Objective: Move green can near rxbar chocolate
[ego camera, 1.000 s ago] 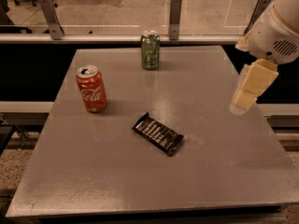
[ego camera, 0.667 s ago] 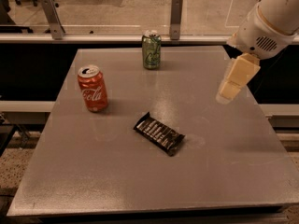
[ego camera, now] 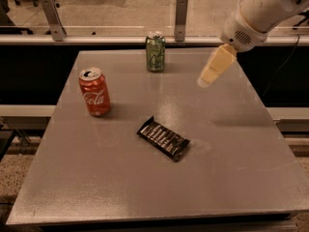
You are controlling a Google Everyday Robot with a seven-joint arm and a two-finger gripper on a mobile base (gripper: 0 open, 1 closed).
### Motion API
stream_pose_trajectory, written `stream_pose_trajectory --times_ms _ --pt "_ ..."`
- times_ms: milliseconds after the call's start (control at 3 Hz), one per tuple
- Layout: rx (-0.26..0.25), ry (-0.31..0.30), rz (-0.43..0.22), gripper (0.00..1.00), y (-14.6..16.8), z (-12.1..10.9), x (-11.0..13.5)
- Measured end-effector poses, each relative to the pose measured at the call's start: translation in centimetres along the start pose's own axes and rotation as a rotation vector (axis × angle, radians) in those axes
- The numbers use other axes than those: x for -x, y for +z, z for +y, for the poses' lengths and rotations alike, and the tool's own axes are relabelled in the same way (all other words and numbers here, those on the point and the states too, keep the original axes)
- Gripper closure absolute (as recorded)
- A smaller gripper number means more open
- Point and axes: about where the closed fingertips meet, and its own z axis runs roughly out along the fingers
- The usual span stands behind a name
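Observation:
The green can (ego camera: 155, 52) stands upright near the far edge of the grey table (ego camera: 231, 144), a little left of centre. The rxbar chocolate (ego camera: 163, 138), a dark wrapper with whitish lettering, lies flat near the table's middle, angled down to the right. My gripper (ego camera: 206, 79) hangs above the table at the right, its pale fingers pointing down and left, well to the right of the green can and holding nothing that I can see.
A red Coca-Cola can (ego camera: 94, 92) stands upright at the left of the table. A low rail with metal posts (ego camera: 181, 13) runs behind the table's far edge. The arm (ego camera: 260, 13) reaches in from the upper right.
My gripper has moved left and away from me, from above the table's right side towards the green can. The cans and the bar have not moved.

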Motion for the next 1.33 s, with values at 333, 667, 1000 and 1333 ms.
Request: stream_pose_trajectory --times_ms 333,667,1000,1333 --pt "0.0 0.041 -0.045 0.0 2.1 -1.6 1.9" --pt "-0.022 0.091 -0.108 0.0 5.0 -3.0 4.9" --pt "-0.053 0.127 -0.139 0.0 7.3 -4.8 6.7" --pt "-0.069 0.174 -0.17 0.0 9.5 -6.7 8.6"
